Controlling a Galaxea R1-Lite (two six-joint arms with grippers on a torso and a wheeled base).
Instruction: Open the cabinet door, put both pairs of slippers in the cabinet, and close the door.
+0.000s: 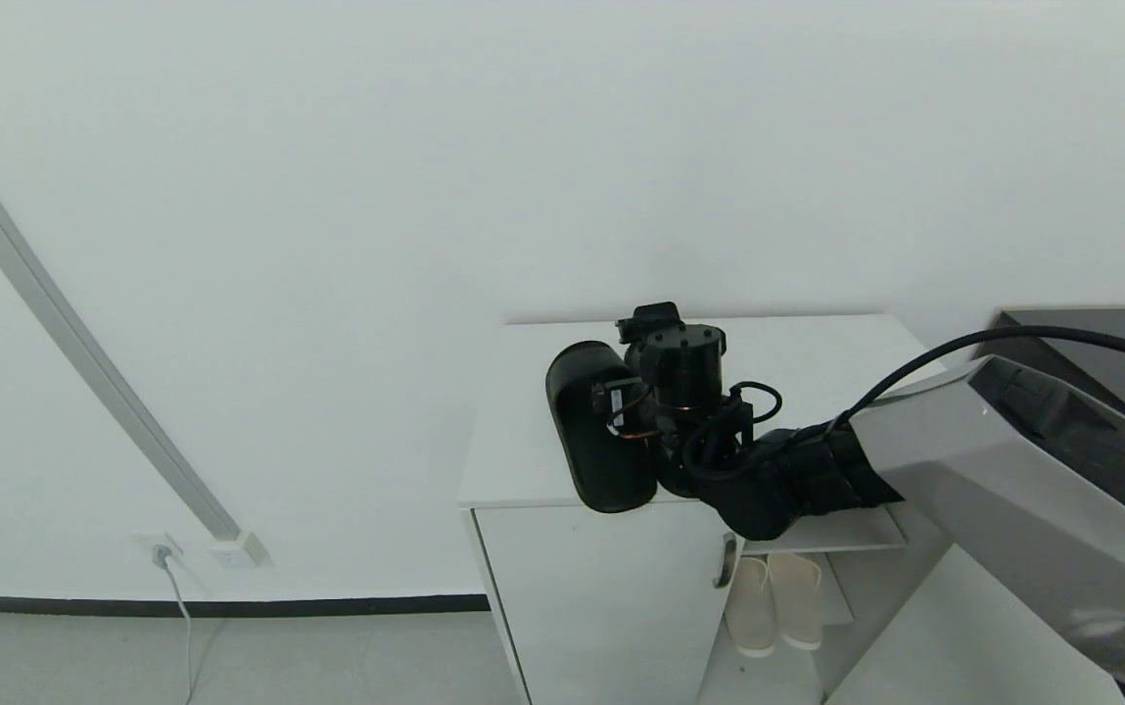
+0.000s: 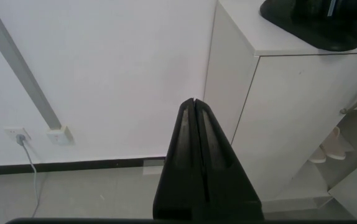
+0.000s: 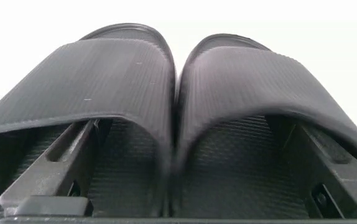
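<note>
A pair of black slippers (image 1: 597, 428) lies flat on the front of the white cabinet (image 1: 611, 607) top. My right gripper (image 1: 632, 411) is open at the pair. In the right wrist view one finger (image 3: 54, 171) lies under each strap of the black slippers (image 3: 172, 93), and the slippers are pressed side by side. A pair of white slippers (image 1: 773, 599) lies on a lower shelf inside, behind the open right door (image 1: 954, 636). The left door with its handle (image 1: 725, 560) is closed. My left gripper (image 2: 194, 112) is shut and empty, low to the left of the cabinet (image 2: 290, 118).
A wall socket (image 1: 159, 544) with a cable and a slanted cable duct (image 1: 82, 352) are on the wall to the left. A dark surface (image 1: 1110, 343) stands right of the cabinet. Bare floor (image 2: 91, 193) lies left of the cabinet.
</note>
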